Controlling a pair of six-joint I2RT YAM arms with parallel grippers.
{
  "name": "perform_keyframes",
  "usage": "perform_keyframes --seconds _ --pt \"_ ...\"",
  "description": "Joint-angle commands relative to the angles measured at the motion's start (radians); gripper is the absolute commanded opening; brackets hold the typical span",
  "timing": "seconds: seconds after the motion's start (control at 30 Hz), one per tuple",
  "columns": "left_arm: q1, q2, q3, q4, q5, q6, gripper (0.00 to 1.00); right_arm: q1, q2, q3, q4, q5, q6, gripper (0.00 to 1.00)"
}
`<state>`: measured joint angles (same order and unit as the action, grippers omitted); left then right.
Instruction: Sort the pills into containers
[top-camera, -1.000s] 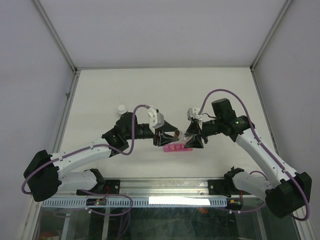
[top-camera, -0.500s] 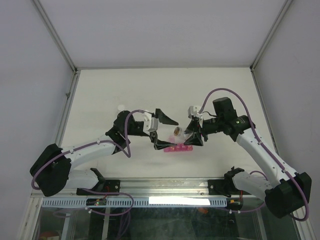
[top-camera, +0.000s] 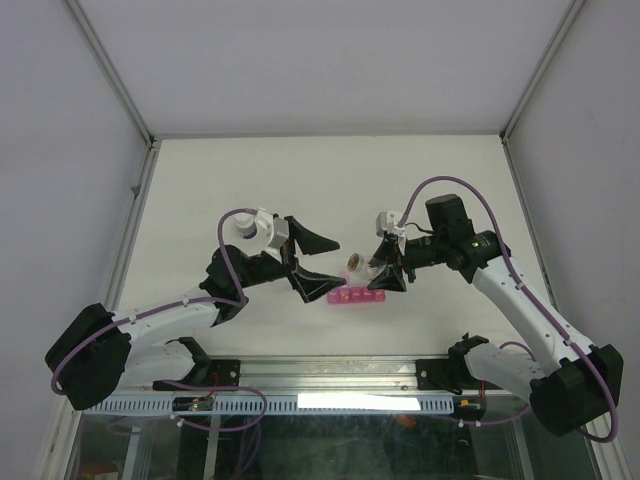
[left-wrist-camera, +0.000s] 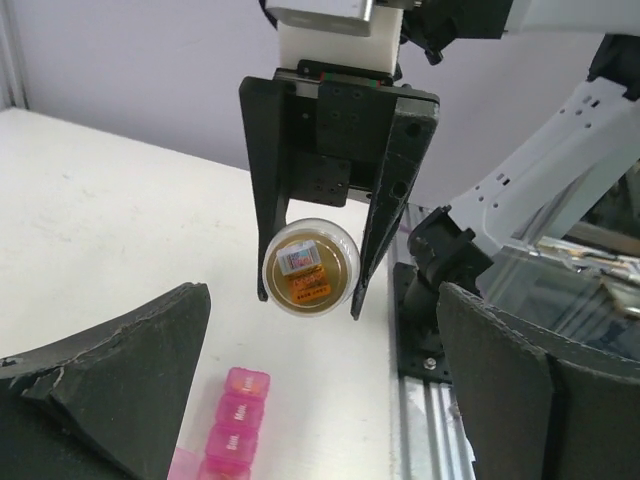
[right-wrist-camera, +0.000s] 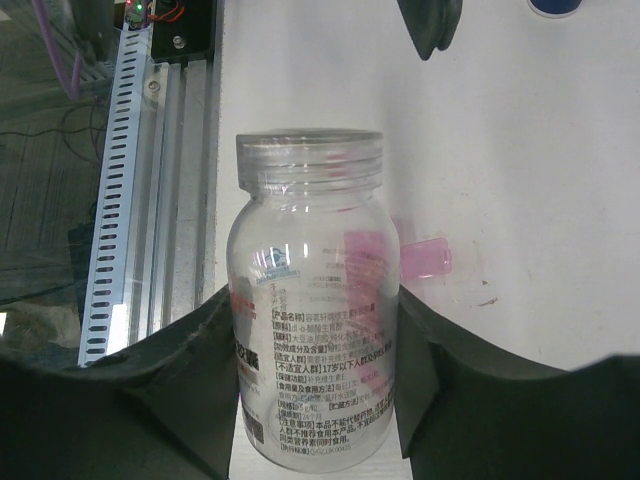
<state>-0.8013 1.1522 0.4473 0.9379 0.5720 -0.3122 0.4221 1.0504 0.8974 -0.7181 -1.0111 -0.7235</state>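
Observation:
My right gripper (top-camera: 384, 272) is shut on a small clear bottle (top-camera: 355, 265) and holds it level above the table, its neck pointing left. The wrist view shows its printed label, the bottle (right-wrist-camera: 310, 300) wedged between both dark fingers (right-wrist-camera: 150, 400). Just below it the pink containers strip (top-camera: 350, 296) lies on the table, and the same containers (left-wrist-camera: 235, 430) show lettered lids from the left wrist. My left gripper (top-camera: 316, 262) stands wide open left of the bottle (left-wrist-camera: 310, 265), empty, facing its round end. I cannot make out loose pills.
The metal rail (left-wrist-camera: 430, 400) and the arm bases run along the near table edge, close to the strip. A pink flap (right-wrist-camera: 420, 258) sticks out beside the bottle. A dark round thing (right-wrist-camera: 555, 5) sits at the far edge of the right wrist view.
My left gripper was narrow at the bottle's neck; it has spread wide and drawn back to the left. The right gripper and its bottle have stayed put.

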Motion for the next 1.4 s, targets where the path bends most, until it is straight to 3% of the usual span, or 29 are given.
perform_keyframes --seconds 0.0,0.17,0.43,0.5,0.6,0.67,0.97,1.37 --pt "0.004 -0.031 -0.046 0.091 -0.132 -0.257 0.99 -0.001 -0.012 0.034 0.037 -0.032 0.006 0.0" --pt "0.006 -0.021 -0.125 0.225 -0.197 -0.413 0.99 -0.002 -0.015 0.035 0.035 -0.03 0.004 0.0" --pt "0.008 -0.006 -0.176 0.274 -0.285 -0.582 0.99 -0.003 -0.012 0.034 0.035 -0.032 0.003 0.0" --pt "0.007 -0.003 -0.148 0.21 -0.296 -0.655 0.99 -0.003 -0.012 0.034 0.036 -0.031 0.004 0.0" --pt "0.008 -0.016 -0.074 -0.009 -0.326 -0.705 0.97 -0.003 -0.012 0.033 0.035 -0.03 0.004 0.0" --pt "0.006 -0.023 -0.061 -0.046 -0.337 -0.723 0.95 -0.003 -0.012 0.034 0.037 -0.03 0.005 0.0" --pt "-0.066 -0.089 0.027 -0.262 -0.453 -0.635 0.93 -0.003 -0.01 0.032 0.038 -0.027 0.006 0.0" --pt "-0.123 -0.098 0.077 -0.328 -0.502 -0.602 0.93 -0.003 -0.007 0.032 0.041 -0.022 0.01 0.0"
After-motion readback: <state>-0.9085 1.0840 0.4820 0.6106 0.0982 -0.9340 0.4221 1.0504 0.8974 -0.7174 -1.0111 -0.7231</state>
